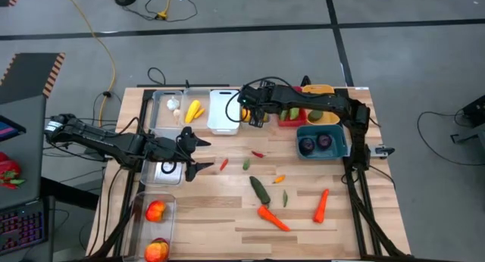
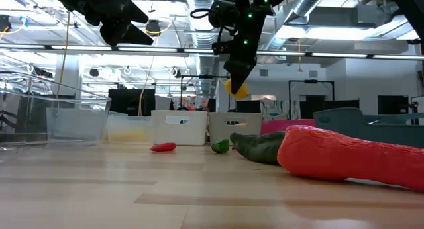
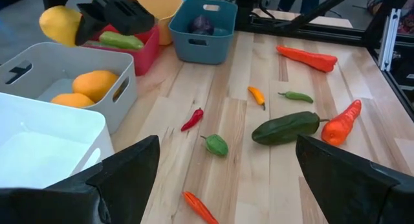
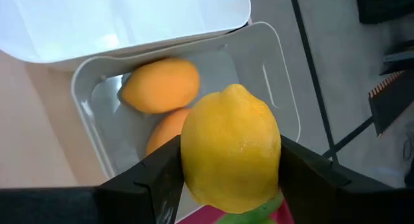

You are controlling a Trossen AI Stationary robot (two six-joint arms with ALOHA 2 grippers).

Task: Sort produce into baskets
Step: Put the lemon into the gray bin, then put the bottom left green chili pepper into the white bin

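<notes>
My right gripper (image 4: 229, 188) is shut on a yellow lemon (image 4: 229, 146), which shows under its fingers in the low view as the lemon (image 2: 236, 89). It hangs over the grey basket (image 4: 275, 68), where two orange fruits (image 4: 160, 87) lie. The white basket (image 3: 39, 140) stands beside the grey one. My left gripper (image 3: 226, 185) waits open and empty above the table's left part, as my left gripper (image 1: 198, 152) shows from above. Loose produce lies on the wood: a cucumber (image 1: 260, 189), two carrots (image 1: 273, 216), small chilies (image 1: 258, 153). My right gripper pinches the lemon between its two fingers (image 4: 158, 179), one on each of its opposite sides (image 4: 194, 166). The fingers slant down from the table's right side. The lemon is lifted clear, in the air above the grey basket, one pointed end (image 4: 238, 88) facing away from the fingers.
Along the far edge stand a clear basket with garlic (image 1: 173, 105), one with yellow pieces (image 1: 195, 110), a red basket (image 1: 292, 116), an orange-yellow one (image 1: 320, 90) and a teal one (image 1: 322, 142) with purple rounds. A clear basket with two red-yellow fruits stands near left.
</notes>
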